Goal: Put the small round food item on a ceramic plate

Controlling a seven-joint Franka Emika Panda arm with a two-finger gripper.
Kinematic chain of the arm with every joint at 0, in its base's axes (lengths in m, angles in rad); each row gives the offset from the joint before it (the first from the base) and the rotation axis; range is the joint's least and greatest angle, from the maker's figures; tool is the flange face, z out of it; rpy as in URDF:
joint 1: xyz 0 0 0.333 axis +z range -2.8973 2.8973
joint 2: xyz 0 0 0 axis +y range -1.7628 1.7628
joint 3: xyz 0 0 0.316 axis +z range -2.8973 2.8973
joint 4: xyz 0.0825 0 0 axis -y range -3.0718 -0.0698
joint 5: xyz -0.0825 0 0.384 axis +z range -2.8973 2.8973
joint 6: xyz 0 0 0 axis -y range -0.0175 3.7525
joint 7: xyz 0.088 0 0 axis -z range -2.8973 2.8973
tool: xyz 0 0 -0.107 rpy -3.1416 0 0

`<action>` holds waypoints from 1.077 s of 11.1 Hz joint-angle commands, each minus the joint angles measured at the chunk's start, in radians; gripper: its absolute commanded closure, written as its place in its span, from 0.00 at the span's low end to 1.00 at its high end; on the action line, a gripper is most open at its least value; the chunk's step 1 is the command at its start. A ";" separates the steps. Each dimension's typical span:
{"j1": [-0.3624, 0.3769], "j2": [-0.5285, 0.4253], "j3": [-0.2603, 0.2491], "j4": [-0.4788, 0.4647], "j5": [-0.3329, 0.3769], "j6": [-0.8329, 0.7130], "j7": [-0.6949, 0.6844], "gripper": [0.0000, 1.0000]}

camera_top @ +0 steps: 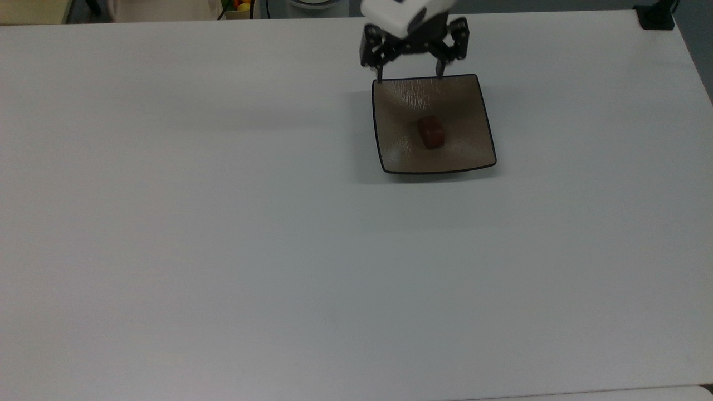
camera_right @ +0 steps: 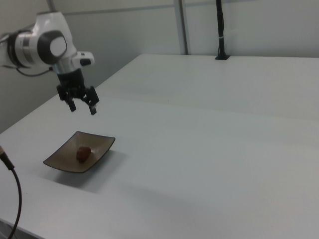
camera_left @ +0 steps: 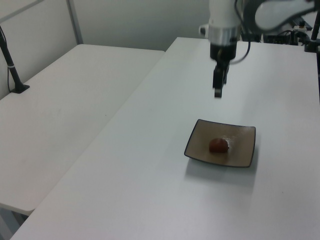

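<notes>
Small round food item (camera_top: 431, 132) mid ceramic plate (camera_top: 401, 159), fingers (camera_top: 379, 74) spread above

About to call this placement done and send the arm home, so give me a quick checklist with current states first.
1. Small round food item lies on the ceramic plate, near its middle: ok.
2. Gripper open and empty: ok.
3. Gripper raised clear of the plate, as the left view shows: ok.
4. Plate sits flat on the white table, well inside its edges: ok.
5. Black cable at the right view's lower left stays away from the plate: ok.
6. Whether the food item will stay put: cannot tell.
</notes>
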 commanded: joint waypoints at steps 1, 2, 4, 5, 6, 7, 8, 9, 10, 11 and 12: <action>-0.002 -0.098 -0.080 0.046 0.019 -0.143 0.006 0.00; -0.007 -0.126 -0.104 0.059 0.019 -0.179 0.006 0.00; -0.080 -0.164 -0.112 0.059 0.019 -0.205 -0.002 0.00; -0.119 -0.175 -0.112 0.058 0.019 -0.203 -0.008 0.00; -0.154 -0.178 -0.111 0.053 0.020 -0.199 -0.019 0.00; -0.176 -0.177 -0.109 0.041 0.020 -0.197 -0.051 0.00; -0.186 -0.177 -0.106 0.029 0.020 -0.194 -0.098 0.00; -0.193 -0.174 -0.102 0.024 0.020 -0.188 -0.140 0.00; -0.193 -0.172 -0.098 0.024 0.023 -0.182 -0.160 0.00; -0.193 -0.174 -0.086 0.017 0.029 -0.167 -0.178 0.00; -0.196 -0.172 -0.060 0.016 0.040 -0.153 -0.183 0.00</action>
